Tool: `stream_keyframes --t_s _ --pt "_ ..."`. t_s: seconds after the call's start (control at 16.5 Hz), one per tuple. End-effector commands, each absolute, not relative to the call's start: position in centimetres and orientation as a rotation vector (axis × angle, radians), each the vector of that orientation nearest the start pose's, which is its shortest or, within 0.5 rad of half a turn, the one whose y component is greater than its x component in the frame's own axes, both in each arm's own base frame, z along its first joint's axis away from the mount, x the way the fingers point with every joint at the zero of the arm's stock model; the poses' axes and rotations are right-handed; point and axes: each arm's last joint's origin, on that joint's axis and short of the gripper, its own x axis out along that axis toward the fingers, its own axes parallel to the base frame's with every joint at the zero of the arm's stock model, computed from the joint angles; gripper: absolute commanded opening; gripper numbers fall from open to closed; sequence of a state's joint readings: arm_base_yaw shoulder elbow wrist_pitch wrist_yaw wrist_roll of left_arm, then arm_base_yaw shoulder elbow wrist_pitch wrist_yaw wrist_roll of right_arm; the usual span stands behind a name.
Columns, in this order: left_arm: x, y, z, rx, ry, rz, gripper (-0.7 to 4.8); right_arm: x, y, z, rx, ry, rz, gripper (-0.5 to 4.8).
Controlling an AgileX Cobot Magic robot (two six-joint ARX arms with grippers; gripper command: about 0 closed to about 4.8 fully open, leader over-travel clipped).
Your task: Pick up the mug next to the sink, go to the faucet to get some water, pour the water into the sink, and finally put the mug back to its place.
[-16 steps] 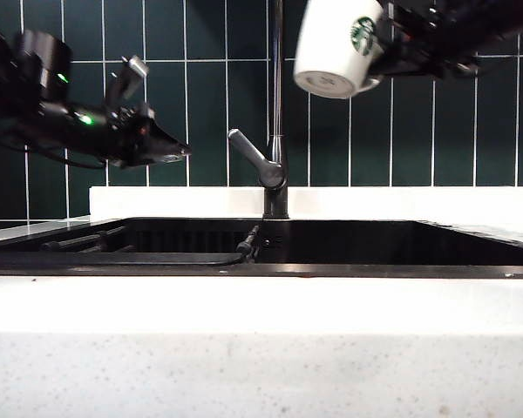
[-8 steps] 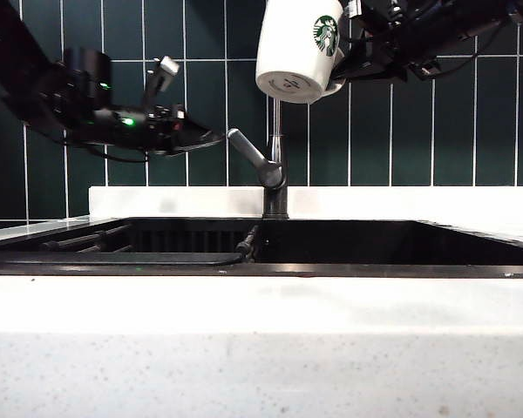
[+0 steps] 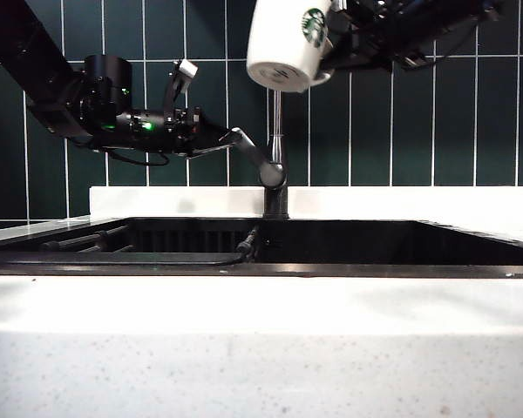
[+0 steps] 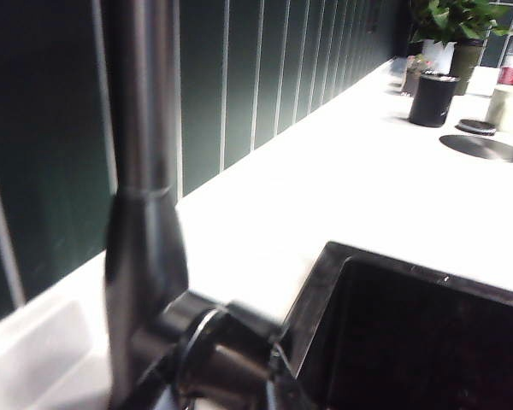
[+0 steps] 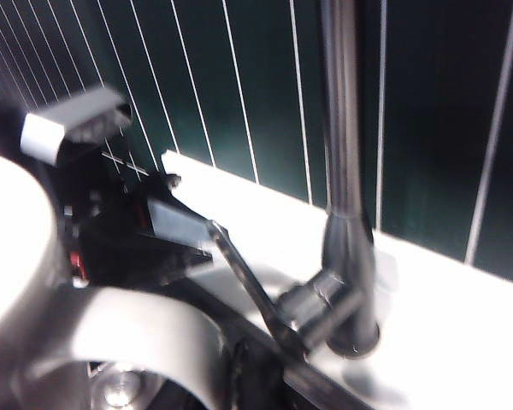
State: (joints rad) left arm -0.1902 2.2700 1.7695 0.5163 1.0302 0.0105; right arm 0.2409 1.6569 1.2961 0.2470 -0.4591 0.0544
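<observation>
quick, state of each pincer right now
Left pincer: open, holding nothing, tips at the faucet lever.
Right pincer: shut on the mug, held high by the faucet pipe.

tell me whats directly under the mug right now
The faucet pipe rises behind the mug, which the right gripper holds high; the sink lies below. The mug covers the pipe's top.

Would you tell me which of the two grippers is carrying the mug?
The right gripper, high beside the faucet, holds the mug; the left gripper is open at the lever.
</observation>
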Motion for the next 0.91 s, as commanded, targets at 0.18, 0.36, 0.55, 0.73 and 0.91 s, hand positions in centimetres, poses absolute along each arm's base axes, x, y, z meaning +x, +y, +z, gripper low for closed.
stream_keyframes --t_s 0.18,0.36,0.55,0.73,0.91 --pt "49.65 -13.52 25.36 0.033 -0.09 -1.287 1.24 37.62 11.48 34.22 0.044 0.074 0.738 -0.01" --pt "49.41 -13.57 25.47 0.009 -0.069 -1.361 1.24 37.61 11.46 34.04 0.013 0.081 0.739 -0.01" --pt "49.26 -13.61 25.47 -0.038 -0.024 -1.412 1.24 37.61 11.46 33.98 0.006 0.084 0.738 -0.01" --pt "49.41 -13.58 25.47 -0.031 -0.037 -1.361 1.24 37.62 11.45 33.98 0.001 0.083 0.735 -0.01" --pt "49.69 -13.51 25.5 -0.005 -0.068 -1.259 1.24 37.62 11.45 33.98 -0.028 0.072 0.736 -0.01"
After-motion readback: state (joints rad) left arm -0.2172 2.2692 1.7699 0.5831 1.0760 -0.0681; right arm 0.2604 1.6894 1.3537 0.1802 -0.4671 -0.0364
